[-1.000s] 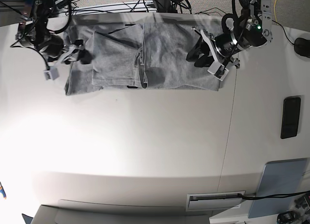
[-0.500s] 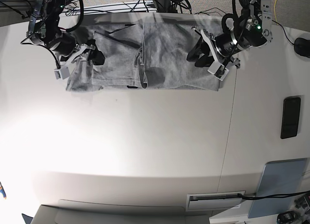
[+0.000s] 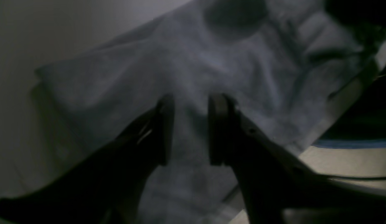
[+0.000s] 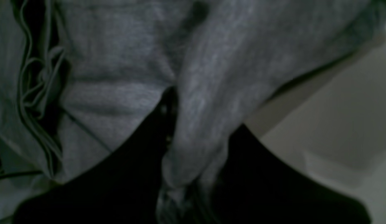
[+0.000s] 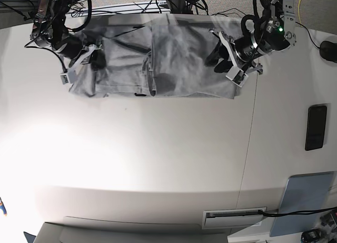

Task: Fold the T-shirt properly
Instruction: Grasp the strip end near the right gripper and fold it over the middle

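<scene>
Right end effector gripping shirt edge; left end effector parted above the fabric.

The T-shirt (image 5: 158, 64) lies partly folded at the far edge of the table (image 5: 158, 164). Right end effector (image 4: 193, 161) pinches a bunched ridge of the shirt; left end effector (image 3: 188, 129) stands half open over the shirt, holding nothing. Advice: lift evenly, keep the fold line straight. The right wrist view alone confirms fabric between the jaws; the base view alone shows the shirt's overall layout.

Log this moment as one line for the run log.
phase: fold underway | right pincer: shut on T-shirt edge | left pincer: open above shirt, holding nothing | shirt: partly folded at table's far edge
</scene>
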You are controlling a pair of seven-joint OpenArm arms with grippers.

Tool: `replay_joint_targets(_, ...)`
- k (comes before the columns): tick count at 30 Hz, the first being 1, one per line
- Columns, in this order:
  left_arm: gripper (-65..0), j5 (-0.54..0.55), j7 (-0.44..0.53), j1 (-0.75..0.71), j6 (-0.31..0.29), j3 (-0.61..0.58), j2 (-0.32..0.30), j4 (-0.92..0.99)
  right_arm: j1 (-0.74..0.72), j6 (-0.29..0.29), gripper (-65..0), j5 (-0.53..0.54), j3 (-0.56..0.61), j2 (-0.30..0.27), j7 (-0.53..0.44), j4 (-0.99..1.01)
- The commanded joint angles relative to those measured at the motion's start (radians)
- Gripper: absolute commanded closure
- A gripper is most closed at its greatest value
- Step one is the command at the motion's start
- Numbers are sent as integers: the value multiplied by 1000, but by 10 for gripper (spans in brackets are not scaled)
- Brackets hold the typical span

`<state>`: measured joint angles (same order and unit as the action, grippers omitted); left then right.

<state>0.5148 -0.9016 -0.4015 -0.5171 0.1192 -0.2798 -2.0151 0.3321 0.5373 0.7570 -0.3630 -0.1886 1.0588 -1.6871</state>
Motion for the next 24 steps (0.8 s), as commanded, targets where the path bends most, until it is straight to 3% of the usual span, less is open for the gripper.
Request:
replay_joint_targets(1, -172, 0, 19, 2, -3, 3, -6, -18, -9, -7, 0, 2, -36, -29, -14, -15)
replay_joint_targets(5, -172, -39, 20, 2, 32, 3, -6, -18, -29, -7, 0, 2, -159, -71, 29, -17)
replay_joint_targets(10, -172, -47, 45, 2, 34, 3, -6, -3, -35, -17, 0, 16, -290, -122, 131, -138)
replay_joint_targets(12, -172, -47, 72, 3, 34, 3, -5, 19, -32, -41, 0, 36, -295, -119, 193, -245)
replay_joint_targets(14, -172, -47, 102, 3, 23, 2, -4, 55, -17, -42, 0, 23, -274, -93, 189, -352)
replay_joint_targets(18, -172, -43, 172, 2, -31, 2, -2, 150, 21, -87, 0, -55, -131, 6, 115, -528)
replay_joint_targets(21, -172, -42, 198, 3, -74, 2, -2, 198, 17, -140, 0, -187, 54, 76, 50, -580)
replay_joint_targets(24, -172, -40, 204, 2, -79, 2, -2, 205, -5, -197, 0, -354, 252, 113, 19, -576)
